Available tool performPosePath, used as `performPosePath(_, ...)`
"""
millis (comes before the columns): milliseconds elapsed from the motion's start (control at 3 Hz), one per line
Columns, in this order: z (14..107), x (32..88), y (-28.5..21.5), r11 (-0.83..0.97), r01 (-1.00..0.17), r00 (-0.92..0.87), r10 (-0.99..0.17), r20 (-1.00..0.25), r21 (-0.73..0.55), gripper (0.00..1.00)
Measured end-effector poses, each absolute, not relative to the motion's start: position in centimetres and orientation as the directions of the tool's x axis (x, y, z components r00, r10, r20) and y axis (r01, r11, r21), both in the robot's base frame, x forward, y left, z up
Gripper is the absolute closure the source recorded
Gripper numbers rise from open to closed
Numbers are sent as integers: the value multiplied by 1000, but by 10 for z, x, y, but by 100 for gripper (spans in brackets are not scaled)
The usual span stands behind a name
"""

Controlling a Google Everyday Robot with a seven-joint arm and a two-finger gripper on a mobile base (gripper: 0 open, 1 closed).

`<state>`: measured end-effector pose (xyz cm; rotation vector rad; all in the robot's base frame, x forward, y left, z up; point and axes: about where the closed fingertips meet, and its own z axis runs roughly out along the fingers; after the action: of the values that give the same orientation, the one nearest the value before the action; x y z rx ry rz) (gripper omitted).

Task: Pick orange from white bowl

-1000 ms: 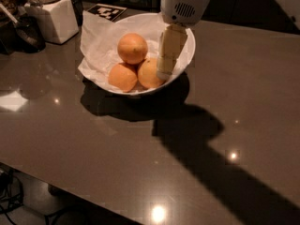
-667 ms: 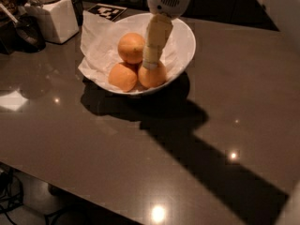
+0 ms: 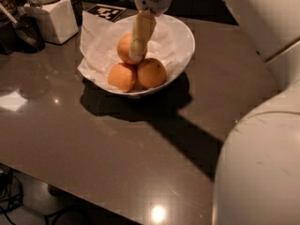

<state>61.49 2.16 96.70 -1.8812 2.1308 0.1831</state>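
The white bowl, lined with crumpled white paper, stands on the dark table at the back centre and holds three oranges. The orange lies at the back of the bowl, above two other oranges, one at the front left and one at the front right. My gripper comes down from above, and its tip rests at the right side of the back orange, covering part of it.
A white square-based jar stands at the back left, beside a dark utensil. A black-and-white tag lies behind the bowl. My white arm body fills the right side. The table's front edge runs along the lower left.
My gripper has moved left across the bowl, from the right front orange to the back orange. The oranges and the bowl have not moved.
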Motion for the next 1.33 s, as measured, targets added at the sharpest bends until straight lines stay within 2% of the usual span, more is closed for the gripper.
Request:
performPosePath(333, 960, 622, 38, 122, -990, -95, -947, -306, -71, 24)
performPosePath(1333, 939, 636, 55, 112, -993, -99, -949, -299, -27, 24)
